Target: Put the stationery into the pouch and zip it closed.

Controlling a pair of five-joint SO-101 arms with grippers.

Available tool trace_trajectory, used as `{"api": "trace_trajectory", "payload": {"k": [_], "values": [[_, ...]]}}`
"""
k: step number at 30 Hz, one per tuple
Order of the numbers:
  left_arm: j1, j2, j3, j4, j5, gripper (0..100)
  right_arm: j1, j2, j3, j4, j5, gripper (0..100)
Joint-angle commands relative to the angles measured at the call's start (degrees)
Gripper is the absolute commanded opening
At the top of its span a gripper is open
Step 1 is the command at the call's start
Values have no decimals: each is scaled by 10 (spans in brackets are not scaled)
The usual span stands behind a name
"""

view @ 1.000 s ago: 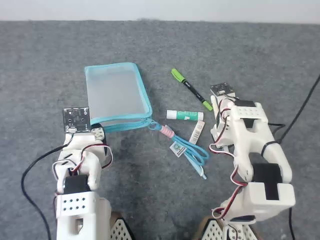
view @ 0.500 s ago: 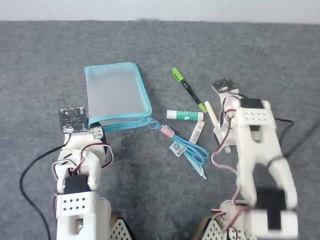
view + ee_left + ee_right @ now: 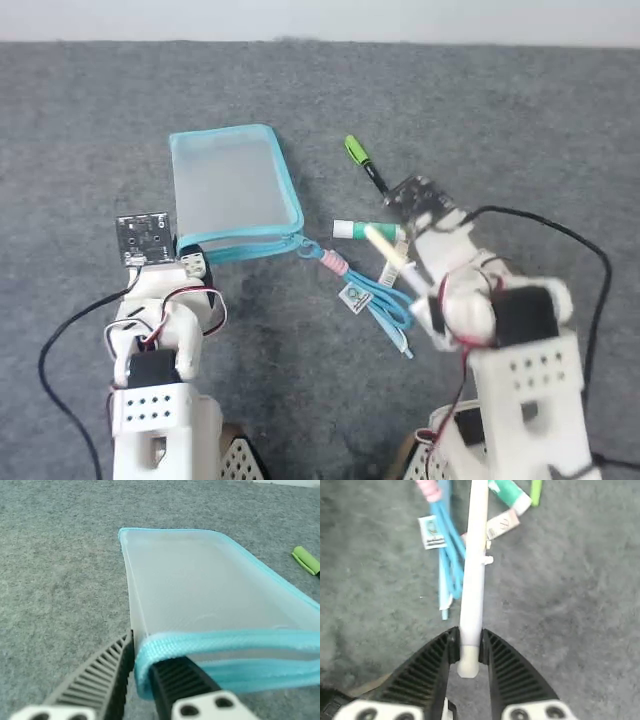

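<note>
Pouch (image 3: pixel 235 190) flat on counter (image 3: pixel 100 120), my left claw (image 3: pixel 141 655) clamped on its teal zip edge, right claw (image 3: pixel 469 640) clamped on white pen (image 3: pixel 474 555), glue stick (image 3: pixel 350 229) and green marker (image 3: pixel 357 155) outside pouch, marker's near end hidden behind my right arm.

Translucent pouch (image 3: pixel 232 190) (teal-edged) flat; white pen (image 3: pixel 385 252) over glue stick (image 3: pixel 348 229), green marker (image 3: pixel 360 160) nearby.

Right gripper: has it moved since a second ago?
Yes. The right gripper, shut on the white pen, has swung left in the high view; the pen now overlaps the glue stick, nearer the pouch.
</note>
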Motion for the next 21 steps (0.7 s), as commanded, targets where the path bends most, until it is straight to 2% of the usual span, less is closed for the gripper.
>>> {"api": "trace_trajectory", "payload": {"k": [1, 7, 14, 21], "values": [[5, 1, -39, -21, 8, 12, -28, -48, -25, 1, -11, 6], [5, 1, -39, -21, 8, 12, -90, -97, -25, -22, -11, 6], [6, 1, -40, -22, 8, 12, -217, -94, -24, -36, -10, 6], [6, 1, -40, -22, 8, 12, -240, -17, -24, -99, -11, 6]]}}
